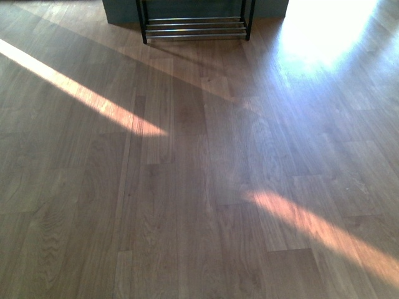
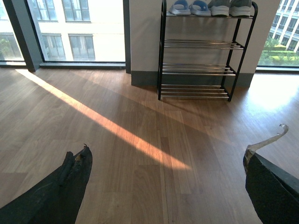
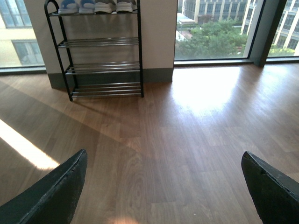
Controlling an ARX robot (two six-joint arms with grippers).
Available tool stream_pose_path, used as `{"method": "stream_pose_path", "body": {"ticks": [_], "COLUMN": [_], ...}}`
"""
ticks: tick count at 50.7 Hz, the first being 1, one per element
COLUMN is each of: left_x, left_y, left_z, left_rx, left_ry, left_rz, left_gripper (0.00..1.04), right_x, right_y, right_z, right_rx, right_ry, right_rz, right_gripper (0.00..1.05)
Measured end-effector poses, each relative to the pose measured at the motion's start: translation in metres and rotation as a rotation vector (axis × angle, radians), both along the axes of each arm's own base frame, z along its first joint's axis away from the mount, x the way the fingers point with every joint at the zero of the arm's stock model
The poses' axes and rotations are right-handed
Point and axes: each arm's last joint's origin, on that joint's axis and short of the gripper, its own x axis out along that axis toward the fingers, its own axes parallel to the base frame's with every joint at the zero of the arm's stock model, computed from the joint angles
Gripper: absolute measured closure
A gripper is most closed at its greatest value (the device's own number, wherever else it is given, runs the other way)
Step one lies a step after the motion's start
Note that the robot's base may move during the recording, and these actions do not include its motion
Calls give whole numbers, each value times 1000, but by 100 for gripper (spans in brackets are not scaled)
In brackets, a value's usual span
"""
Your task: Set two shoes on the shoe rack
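One shoe rack [image 2: 196, 51] stood against the pale wall, with four tiers of silver rods between black side frames. Four shoes sat in a row on its top tier: two pale blue slide sandals [image 2: 190, 7] and, just beside them, two grey sneakers [image 2: 231, 7] with white soles. The three lower tiers held nothing. No brand or writing could be read on any shoe. The left gripper [image 2: 166, 175] and the right gripper [image 3: 163, 179] each had their jaws spread wide apart, holding nothing, above the wooden floor [image 1: 199, 187], well apart from the rack. Sunlit stripes crossed the floor.
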Motion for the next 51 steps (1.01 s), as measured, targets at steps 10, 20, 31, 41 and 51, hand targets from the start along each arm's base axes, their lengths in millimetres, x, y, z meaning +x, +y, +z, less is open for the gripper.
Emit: {"method": "stream_pose_path", "body": {"ticks": [10,20,31,41,51], "left_x": [0,0,0,0,0], "left_y": [0,0,0,0,0], "left_z": [0,0,0,0,0], "left_rx": [0,0,0,0,0], "left_ry": [0,0,0,0,0], "left_rz": [0,0,0,0,0], "left_gripper": [9,9,9,9,9], "right_x": [0,0,0,0,0], "right_y": [0,0,0,0,0], "right_z": [0,0,0,0,0], "right_rx": [0,0,0,0,0], "right_ry": [0,0,0,0,0], "right_rz": [0,0,0,0,0], "right_gripper": [9,9,9,9,9]}}
